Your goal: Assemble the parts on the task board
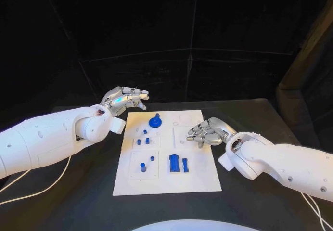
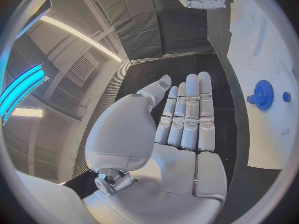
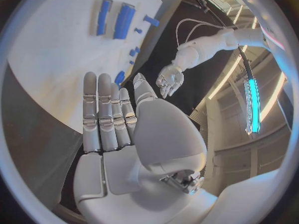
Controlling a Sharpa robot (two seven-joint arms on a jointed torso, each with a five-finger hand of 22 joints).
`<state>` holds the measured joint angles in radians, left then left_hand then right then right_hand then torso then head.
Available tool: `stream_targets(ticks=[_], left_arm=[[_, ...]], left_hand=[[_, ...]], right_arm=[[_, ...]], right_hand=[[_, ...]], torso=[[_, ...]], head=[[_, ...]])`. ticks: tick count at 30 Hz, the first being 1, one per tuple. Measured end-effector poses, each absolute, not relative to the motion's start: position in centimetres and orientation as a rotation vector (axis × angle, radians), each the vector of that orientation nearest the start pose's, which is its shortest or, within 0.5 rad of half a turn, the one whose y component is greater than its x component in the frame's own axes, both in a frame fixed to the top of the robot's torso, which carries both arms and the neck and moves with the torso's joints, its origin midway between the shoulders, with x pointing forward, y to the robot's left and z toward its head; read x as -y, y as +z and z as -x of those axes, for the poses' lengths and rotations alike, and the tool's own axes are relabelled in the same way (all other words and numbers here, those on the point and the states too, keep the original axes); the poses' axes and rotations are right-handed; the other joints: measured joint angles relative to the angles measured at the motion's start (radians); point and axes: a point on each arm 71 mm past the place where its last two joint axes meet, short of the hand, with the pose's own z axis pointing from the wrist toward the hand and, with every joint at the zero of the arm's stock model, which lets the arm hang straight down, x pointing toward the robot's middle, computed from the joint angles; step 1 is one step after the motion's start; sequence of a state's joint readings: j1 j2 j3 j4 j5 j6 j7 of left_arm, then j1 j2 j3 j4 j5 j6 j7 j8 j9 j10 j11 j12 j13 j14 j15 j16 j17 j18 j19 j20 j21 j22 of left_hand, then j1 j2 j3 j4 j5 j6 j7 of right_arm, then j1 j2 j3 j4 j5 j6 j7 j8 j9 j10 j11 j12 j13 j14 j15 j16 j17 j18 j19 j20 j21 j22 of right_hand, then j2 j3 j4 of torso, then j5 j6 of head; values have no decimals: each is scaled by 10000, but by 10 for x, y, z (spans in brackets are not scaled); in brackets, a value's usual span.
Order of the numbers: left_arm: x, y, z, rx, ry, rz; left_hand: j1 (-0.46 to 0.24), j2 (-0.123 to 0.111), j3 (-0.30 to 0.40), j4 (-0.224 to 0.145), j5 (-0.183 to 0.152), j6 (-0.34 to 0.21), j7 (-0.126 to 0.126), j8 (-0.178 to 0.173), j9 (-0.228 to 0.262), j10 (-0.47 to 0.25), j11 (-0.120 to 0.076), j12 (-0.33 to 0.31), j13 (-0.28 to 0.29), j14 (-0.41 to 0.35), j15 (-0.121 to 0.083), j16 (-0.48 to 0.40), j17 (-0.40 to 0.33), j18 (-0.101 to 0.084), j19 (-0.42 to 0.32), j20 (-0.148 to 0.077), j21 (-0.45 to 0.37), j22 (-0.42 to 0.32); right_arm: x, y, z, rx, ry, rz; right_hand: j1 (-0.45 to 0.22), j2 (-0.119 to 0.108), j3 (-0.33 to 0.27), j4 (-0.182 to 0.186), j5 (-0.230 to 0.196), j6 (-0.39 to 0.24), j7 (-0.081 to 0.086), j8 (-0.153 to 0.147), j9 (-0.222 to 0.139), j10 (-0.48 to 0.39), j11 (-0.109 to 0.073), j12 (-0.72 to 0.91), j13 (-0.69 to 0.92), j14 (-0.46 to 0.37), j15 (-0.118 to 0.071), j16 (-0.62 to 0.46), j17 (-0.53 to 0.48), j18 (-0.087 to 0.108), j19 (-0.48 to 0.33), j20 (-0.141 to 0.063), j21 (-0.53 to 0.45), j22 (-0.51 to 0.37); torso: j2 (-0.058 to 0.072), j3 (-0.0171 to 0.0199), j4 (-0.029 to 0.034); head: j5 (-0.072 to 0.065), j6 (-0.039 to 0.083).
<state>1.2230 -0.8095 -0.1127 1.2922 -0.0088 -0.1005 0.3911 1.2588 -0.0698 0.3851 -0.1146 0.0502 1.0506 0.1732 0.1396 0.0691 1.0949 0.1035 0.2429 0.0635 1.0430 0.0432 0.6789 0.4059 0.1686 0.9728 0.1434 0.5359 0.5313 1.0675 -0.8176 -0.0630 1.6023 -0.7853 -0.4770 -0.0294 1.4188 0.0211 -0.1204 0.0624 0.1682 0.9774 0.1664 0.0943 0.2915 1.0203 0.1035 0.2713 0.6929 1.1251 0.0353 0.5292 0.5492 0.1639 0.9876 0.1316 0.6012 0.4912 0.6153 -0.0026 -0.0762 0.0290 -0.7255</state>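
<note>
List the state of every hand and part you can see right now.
left hand: open, empty, raised beside the board's far left corner
right hand: empty, fingers apart, over the board's right edge
task board: flat on the table
blue gear: on the board, untouched
two long blue blocks: side by side on the board

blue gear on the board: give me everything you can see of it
The gear is a small, bright blue toothed wheel, plastic by its look, with a raised hub or peg at its centre. It sits near the far edge of the white board, on the side of the left hand. The left wrist view shows its teeth and a short stub on one side. Neither hand touches it; the left hand hovers open, off the board beside it.
</note>
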Motion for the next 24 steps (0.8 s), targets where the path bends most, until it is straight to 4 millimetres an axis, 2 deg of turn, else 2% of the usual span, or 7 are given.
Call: stream_targets(ticks=[3,6,8,11,17,21,24], left_arm=[[-255,-209,-522,-14695,-15228,11153],[-252,-216,-524,-14490,-15259,11408],[-250,-221,-525,-14352,-15245,11567],[-248,-227,-528,-14068,-15178,11823],[-244,-239,-529,-13679,-14942,12249],[-244,-239,-528,-13708,-14923,12272],[-240,-239,-525,-13724,-14976,12326]], left_hand=[[-39,-39,-121,122,0,0,0,-12,-3,52,98,-305,-4,-363,254,-1327,-664,0,-501,226,-797,-544],[-38,-39,-204,205,0,-39,39,-180,-19,56,241,-694,-4,-820,607,-2576,-1310,2,-1489,546,-1941,-1290],[-38,-39,-275,272,0,-162,46,-295,-30,-55,352,-947,-16,-1059,803,-3193,-1650,4,-1907,735,-2480,-1672],[-38,-39,-456,294,0,-262,39,-453,-31,-184,479,-1239,-16,-1232,950,-3789,-1995,4,-2267,989,-3020,-2078],[-77,-13,-839,398,-4,-482,-82,-695,-44,-485,713,-1709,-24,-1282,1103,-4536,-2454,5,-2607,1277,-3627,-2629],[-1773,296,-1249,720,-236,-1843,-313,-1000,-315,-1908,473,-2025,-280,-2523,911,-4858,-2683,5,-3575,937,-3885,-3007],[-3006,452,-1547,883,-302,-2834,-475,-1157,-460,-2940,299,-2177,-417,-3427,757,-5075,-2840,-224,-4279,662,-4046,-3270]], right_arm=[[183,-243,-465,-17442,11104,-6970],[188,-238,-487,-16628,11841,-7876],[191,-235,-500,-16122,12179,-8291],[194,-231,-518,-15420,12627,-8739],[197,-234,-535,-14838,12983,-9180],[197,-235,-532,-14885,13006,-9193],[197,-236,-527,-14903,13040,-9285]], right_hand=[[298,37,-22,-212,-45,-41,41,-236,-307,-235,235,-979,-1448,-1146,527,-1899,-1205,-2,-755,431,-1479,-947],[382,122,-138,-512,-77,-114,-27,-258,-849,99,454,-1720,-3221,-1058,768,-3306,-2576,-1,-619,826,-2795,-1955],[321,181,-208,-746,-77,-72,-68,-258,-1239,239,450,-1994,-4275,-824,801,-3978,-3370,153,-302,897,-3500,-2524],[163,339,-262,-1052,-77,-104,-99,-258,-1679,280,491,-2020,-5250,-503,806,-4496,-4088,153,0,950,-4205,-3099],[-57,535,-281,-1440,-77,-128,-118,-299,-2165,424,535,-2055,-6128,44,798,-4636,-4718,152,557,874,-4746,-3622],[-2020,242,-65,-1118,-278,-1436,-331,-595,-2496,-1023,322,-2354,-6494,-1493,632,-4935,-5067,129,-850,567,-4931,-3813],[-3383,66,101,-952,-436,-2369,-477,-723,-2657,-2055,171,-2495,-6662,-2589,392,-5070,-5231,-95,-1865,358,-5059,-3937]], torso=[[-98,-19,-9],[-203,-25,-9],[-278,-19,0],[-345,-3,15],[-437,35,59],[-437,35,73],[-464,34,147]], head=[[-43,265],[-66,464],[-71,673],[-71,891],[-44,1138],[-48,1122],[-96,1135]])
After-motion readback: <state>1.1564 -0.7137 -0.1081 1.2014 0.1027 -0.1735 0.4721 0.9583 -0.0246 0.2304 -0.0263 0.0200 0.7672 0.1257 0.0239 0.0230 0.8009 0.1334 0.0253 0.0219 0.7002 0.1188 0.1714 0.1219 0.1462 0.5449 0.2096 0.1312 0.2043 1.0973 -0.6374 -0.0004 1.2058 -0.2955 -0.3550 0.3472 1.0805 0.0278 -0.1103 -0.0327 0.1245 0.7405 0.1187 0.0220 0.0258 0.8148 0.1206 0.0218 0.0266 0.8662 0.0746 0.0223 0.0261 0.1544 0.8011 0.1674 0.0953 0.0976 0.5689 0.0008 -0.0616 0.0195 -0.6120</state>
